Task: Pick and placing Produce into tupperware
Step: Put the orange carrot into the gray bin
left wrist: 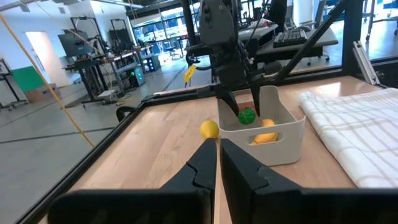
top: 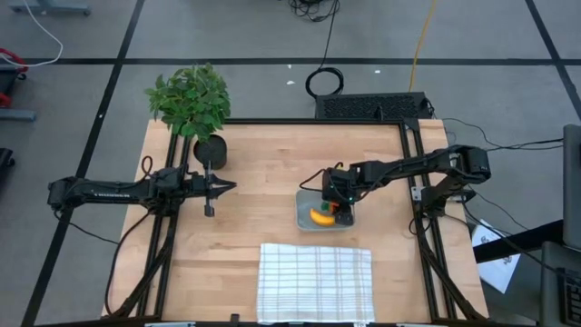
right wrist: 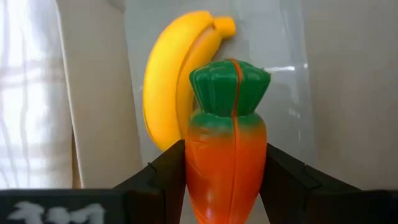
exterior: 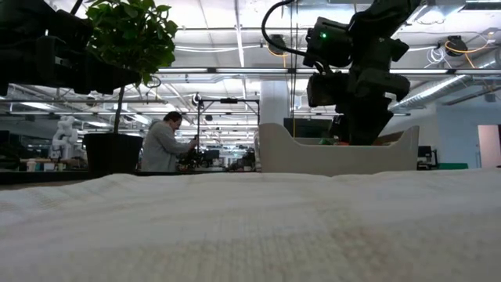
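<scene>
The tupperware [top: 307, 207], a small opaque grey container, stands on the wooden table right of centre. A yellow banana [right wrist: 168, 81] lies flat on its floor. My right gripper [top: 341, 207] reaches down into it, shut on the orange carrot [right wrist: 227, 155], whose green top [left wrist: 247, 116] shows inside the walls. A small yellow lemon [left wrist: 209, 129] rests on the table just outside the tupperware [left wrist: 273, 146]. My left gripper [top: 227, 186] hangs shut and level over the table's left half, pointing at the tupperware, touching nothing. My right gripper pinches the carrot's orange body [right wrist: 199, 168] between its two fingers [right wrist: 163, 177], one on each side. The fingers slant down from the table's right side and lie along the carrot. Its green top points away from them, over the banana. Whether it touches the floor, I cannot tell.
A leafy potted plant [top: 191, 100] stands at the table's far left corner. A white checked cloth [top: 315, 282] lies at the near edge, in front of the tupperware. Bare wood lies between my left gripper and the tupperware. A person [exterior: 162, 145] sits far off in the room.
</scene>
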`<state>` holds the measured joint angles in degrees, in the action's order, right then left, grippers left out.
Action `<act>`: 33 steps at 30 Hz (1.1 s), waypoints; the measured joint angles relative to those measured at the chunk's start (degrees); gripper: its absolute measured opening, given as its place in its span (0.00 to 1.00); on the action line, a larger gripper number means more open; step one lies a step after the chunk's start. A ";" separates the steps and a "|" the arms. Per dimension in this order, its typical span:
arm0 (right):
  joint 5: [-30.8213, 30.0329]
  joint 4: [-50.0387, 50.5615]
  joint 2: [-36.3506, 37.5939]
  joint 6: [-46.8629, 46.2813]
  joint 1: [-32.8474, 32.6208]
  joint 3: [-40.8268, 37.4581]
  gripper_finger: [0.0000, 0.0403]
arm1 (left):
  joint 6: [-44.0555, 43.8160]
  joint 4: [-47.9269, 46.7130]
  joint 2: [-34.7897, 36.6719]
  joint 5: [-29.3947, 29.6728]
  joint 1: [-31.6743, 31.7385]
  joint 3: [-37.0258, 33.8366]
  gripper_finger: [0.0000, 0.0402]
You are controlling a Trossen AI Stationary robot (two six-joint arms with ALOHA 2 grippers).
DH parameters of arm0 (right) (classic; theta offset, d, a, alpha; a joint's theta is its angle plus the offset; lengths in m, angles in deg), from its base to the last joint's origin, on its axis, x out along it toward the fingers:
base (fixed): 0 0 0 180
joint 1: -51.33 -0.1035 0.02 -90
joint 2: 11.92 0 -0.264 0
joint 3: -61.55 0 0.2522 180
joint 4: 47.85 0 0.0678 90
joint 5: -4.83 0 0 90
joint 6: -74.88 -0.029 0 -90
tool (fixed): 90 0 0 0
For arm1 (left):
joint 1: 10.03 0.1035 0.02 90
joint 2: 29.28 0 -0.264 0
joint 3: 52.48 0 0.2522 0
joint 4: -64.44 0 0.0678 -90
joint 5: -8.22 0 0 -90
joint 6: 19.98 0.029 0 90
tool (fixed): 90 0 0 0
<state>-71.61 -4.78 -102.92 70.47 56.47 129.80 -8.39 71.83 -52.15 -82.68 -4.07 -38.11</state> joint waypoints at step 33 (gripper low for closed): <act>0.04 -4.31 -4.01 -0.91 -1.08 -0.12 0.46 | 0.09 -0.11 0.02 0.00 0.02 0.00 0.06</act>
<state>-71.57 -9.09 -106.93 69.55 55.39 129.68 -8.30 71.71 -52.13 -82.68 -4.06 -38.11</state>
